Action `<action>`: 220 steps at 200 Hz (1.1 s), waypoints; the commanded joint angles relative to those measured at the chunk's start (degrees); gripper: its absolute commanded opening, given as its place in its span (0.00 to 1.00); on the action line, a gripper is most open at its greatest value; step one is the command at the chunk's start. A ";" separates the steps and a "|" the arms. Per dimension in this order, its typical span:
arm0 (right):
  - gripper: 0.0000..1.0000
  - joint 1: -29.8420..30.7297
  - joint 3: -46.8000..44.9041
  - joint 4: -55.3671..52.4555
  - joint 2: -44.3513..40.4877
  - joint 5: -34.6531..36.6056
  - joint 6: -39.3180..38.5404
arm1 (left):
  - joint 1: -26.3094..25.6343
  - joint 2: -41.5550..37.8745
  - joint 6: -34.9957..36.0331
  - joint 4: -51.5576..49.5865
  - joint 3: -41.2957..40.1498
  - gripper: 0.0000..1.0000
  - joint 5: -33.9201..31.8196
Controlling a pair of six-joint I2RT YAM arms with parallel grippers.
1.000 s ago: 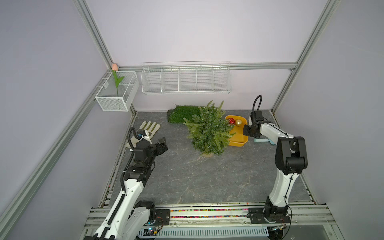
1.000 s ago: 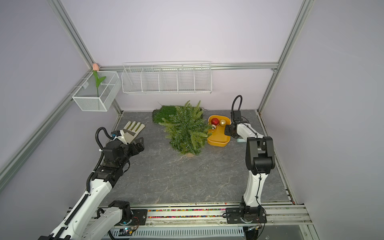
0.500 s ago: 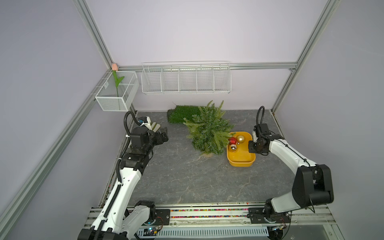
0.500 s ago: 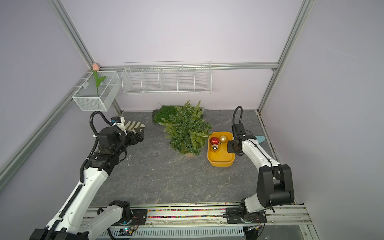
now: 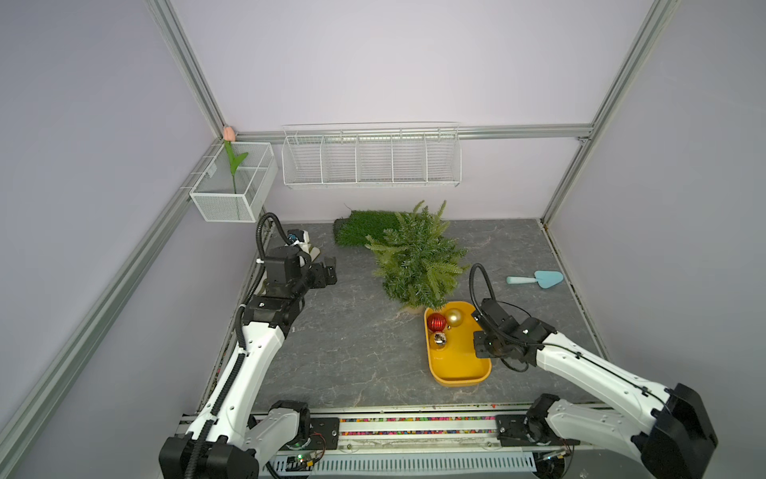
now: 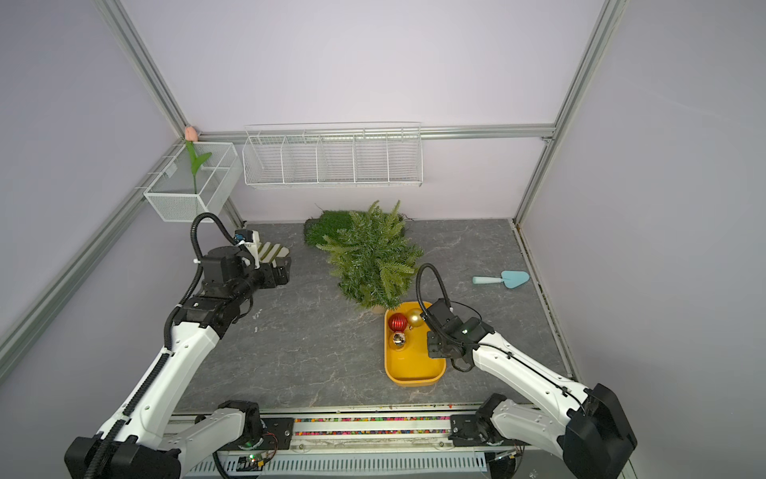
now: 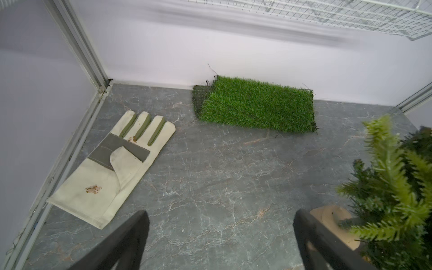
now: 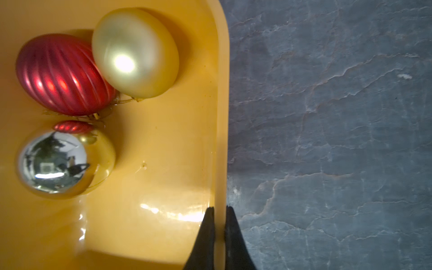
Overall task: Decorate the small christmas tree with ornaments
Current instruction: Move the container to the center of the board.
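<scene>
Right jaws clamped on tray (image 8: pixel 221 117) rim, left jaws wide open, empty; a jerk could tip tray and spill ornaments (image 8: pixel 63 74) onto the surface (image 8: pixel 327 140)

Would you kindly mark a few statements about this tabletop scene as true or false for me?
1. The right gripper is shut on the yellow tray's rim. True.
2. All three ornaments lie inside the yellow tray. True.
3. The left gripper holds the glove. False: it is open and empty; the glove lies flat on the table.
4. The red ornament hangs on the small christmas tree. False: it lies in the tray; no ornament shows on the tree.
5. The blue trowel lies in the tray. False: it lies on the table, apart from the tray.
</scene>
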 commanded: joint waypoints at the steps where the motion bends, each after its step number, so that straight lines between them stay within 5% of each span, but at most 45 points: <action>1: 0.07 4.73 -3.24 0.57 -2.00 4.27 8.19 | -0.15 -1.43 0.99 1.09 -0.75 0.97 0.44; 101: 0.09 15.35 0.36 13.64 8.29 12.24 16.48 | -0.15 -2.10 -0.49 1.77 -1.76 0.97 0.87; 137: 0.43 15.32 0.35 8.98 4.88 13.80 17.33 | -0.15 -2.01 -0.84 1.81 -1.80 0.97 1.12; 172: 0.59 14.38 1.48 2.79 -3.30 14.50 13.54 | -0.15 -2.28 -1.00 1.36 -1.74 0.97 0.87; 205: 0.82 13.85 -0.97 14.38 -7.86 0.47 -2.41 | -0.15 -2.02 -1.44 1.50 -1.89 0.97 1.27; 220: 0.82 14.21 -1.61 18.35 -6.32 -1.74 -7.19 | -0.15 -2.03 -1.60 1.45 -1.84 0.97 1.40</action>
